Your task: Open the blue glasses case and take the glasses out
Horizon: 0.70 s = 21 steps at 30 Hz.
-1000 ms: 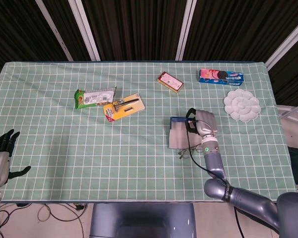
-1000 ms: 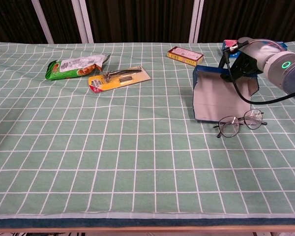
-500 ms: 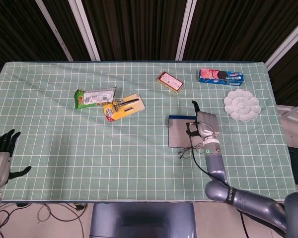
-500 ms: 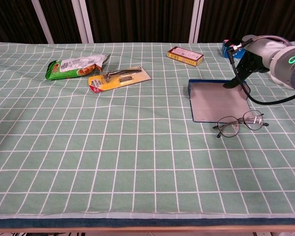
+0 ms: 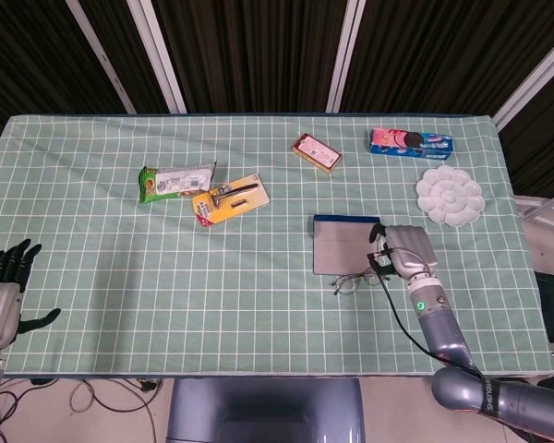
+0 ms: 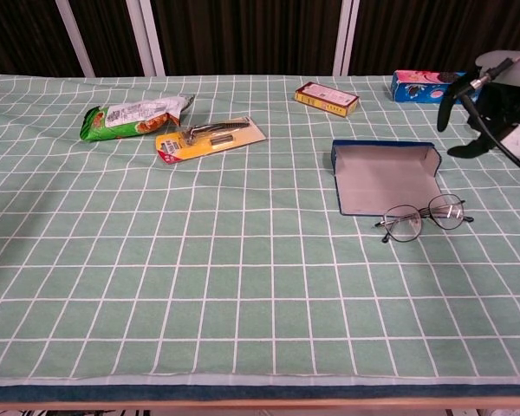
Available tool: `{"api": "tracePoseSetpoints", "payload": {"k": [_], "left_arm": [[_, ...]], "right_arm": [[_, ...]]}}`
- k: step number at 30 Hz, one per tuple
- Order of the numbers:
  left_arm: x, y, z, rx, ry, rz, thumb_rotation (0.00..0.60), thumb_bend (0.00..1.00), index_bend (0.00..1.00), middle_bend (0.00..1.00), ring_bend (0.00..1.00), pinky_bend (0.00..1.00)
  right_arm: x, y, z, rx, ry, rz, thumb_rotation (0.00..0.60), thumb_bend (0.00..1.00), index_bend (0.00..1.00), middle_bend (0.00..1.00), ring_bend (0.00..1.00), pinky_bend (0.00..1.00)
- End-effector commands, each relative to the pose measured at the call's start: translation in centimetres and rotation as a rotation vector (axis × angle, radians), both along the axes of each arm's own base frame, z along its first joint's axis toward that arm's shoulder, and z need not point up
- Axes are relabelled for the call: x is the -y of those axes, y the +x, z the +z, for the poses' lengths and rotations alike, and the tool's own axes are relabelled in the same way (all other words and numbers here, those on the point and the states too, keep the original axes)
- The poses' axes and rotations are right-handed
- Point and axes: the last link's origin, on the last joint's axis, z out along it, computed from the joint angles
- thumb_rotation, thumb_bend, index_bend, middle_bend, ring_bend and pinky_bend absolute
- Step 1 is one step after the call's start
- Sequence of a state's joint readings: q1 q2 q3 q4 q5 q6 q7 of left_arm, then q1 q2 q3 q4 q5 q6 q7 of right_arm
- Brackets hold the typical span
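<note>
Showing only in head view, left hand (image 5: 2, 293) spread, right hand (image 5: 407, 251) spread, empty

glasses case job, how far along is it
It looks only partly done. The blue glasses case lies flat and open on the green checked cloth, and the glasses rest on the cloth at its near edge, outside it. Nothing is in hand: the right hand is empty beside the case, and the left hand is open at the table's edge. Putting the glasses into the case remains.
</note>
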<state>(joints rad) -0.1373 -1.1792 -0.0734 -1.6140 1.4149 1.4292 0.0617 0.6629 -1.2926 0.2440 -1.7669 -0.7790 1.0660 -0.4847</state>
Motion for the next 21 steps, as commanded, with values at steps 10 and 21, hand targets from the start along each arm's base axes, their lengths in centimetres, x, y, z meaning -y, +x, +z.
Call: {"api": "tracePoseSetpoints", "payload": {"k": [10, 21], "left_arm": [[0.2, 0.2, -0.1, -0.004, -0.011, -0.038, 0.600, 0.01, 0.00, 0.00, 0.00, 0.00], [0.1, 0.2, -0.1, 0.004, -0.014, -0.030, 0.600, 0.01, 0.00, 0.00, 0.00, 0.00]], "right_arm": [[-2.9, -2.2, -1.5, -0.033, 0.126, -0.013, 0.600, 0.36, 0.40, 0.92, 0.96, 1.00], [-2.1, -1.8, -3.6, -0.028, 0.156, -0.023, 0.600, 0.36, 0.34, 0.92, 0.96, 1.00]]}}
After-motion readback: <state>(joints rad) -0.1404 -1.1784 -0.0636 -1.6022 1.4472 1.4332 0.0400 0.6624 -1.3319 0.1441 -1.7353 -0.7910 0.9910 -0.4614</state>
